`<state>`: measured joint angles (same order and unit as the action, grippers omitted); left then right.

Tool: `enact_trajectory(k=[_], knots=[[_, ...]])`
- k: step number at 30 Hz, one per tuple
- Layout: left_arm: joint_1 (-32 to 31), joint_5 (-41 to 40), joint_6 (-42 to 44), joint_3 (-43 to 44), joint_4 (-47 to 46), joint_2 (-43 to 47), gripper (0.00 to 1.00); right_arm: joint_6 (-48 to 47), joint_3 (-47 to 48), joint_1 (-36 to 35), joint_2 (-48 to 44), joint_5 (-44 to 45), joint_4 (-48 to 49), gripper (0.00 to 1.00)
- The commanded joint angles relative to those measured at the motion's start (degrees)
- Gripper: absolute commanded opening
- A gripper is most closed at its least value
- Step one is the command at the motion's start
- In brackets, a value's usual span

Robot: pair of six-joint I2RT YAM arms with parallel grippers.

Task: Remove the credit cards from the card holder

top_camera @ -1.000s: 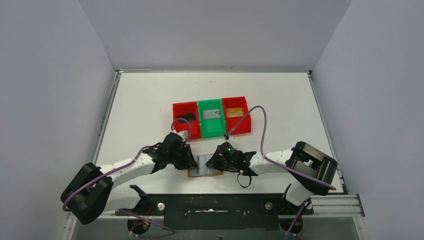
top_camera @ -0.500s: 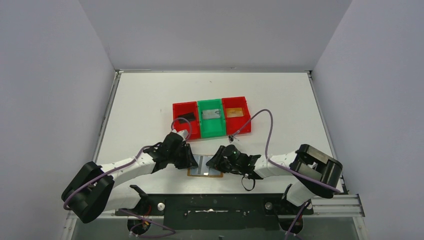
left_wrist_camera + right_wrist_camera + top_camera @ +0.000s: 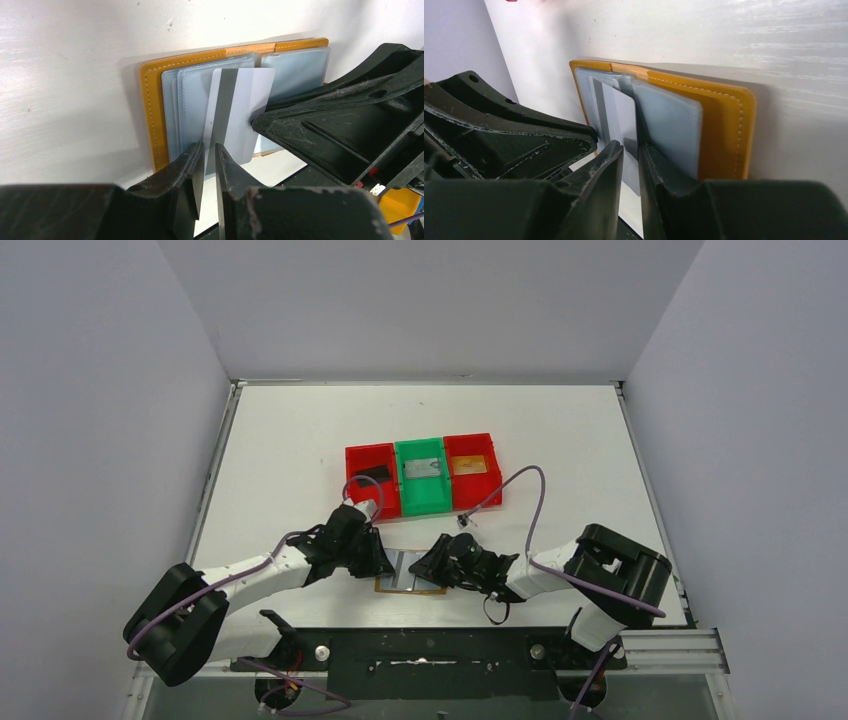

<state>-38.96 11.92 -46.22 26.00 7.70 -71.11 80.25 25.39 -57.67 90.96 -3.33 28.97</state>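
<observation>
The orange-tan card holder [image 3: 410,589] lies open near the table's front edge, its pale blue-grey panels up [image 3: 150,110] [image 3: 724,125]. A white credit card [image 3: 242,105] [image 3: 621,117] with a grey stripe sticks out of the middle, tilted up off the panels. My left gripper [image 3: 385,562] [image 3: 209,146] comes in from the left. Its jaws stand a narrow gap apart, with the card's edge in that gap. My right gripper [image 3: 428,565] [image 3: 631,146] faces it from the right, also narrowly open around the same card.
Behind the card holder stands a row of bins: a red bin [image 3: 372,480] holding a dark card, a green bin [image 3: 420,475] holding a grey card, and a second red bin [image 3: 470,468] holding an orange card. The two grippers nearly touch. The table's black front rail [image 3: 430,640] is close.
The right gripper's jaws have parted from shut, and its forearm has shifted a little towards the left. The left jaws have narrowed slightly. The card holder has stayed put.
</observation>
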Motion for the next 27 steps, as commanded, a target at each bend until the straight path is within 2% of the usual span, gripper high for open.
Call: enact_trajectory(k=[1,4,7,12,16,22,27], knots=[[-0.22,-3.30,2.16,-0.96,4.19,-1.54,0.15,0.28,-0.98,0.46,0.19,0.35,3.73,0.17],[-0.24,-3.09,2.27,-0.95,4.37,-1.75,0.14,0.24,-1.60,0.56,-0.09,0.54,5.43,0.04],[-0.26,-4.30,1.61,-0.66,5.51,-0.99,0.13,-0.06,-2.34,0.95,-1.61,1.46,4.43,0.01],[-0.15,-3.97,2.61,-1.24,4.44,2.70,0.13,-3.25,-1.05,1.66,-6.48,4.64,-6.30,0.02],[-0.15,-0.45,4.90,-0.32,2.89,0.26,0.13,-7.67,1.07,2.76,-6.69,2.79,-9.44,0.05],[-0.56,-0.67,6.40,3.10,5.17,-4.63,0.13,-8.59,1.75,4.08,-4.65,-0.03,-7.13,0.10],[-0.79,-2.61,5.97,5.69,6.57,-1.46,0.19,-7.21,0.95,4.34,-4.12,0.40,-5.95,0.09]])
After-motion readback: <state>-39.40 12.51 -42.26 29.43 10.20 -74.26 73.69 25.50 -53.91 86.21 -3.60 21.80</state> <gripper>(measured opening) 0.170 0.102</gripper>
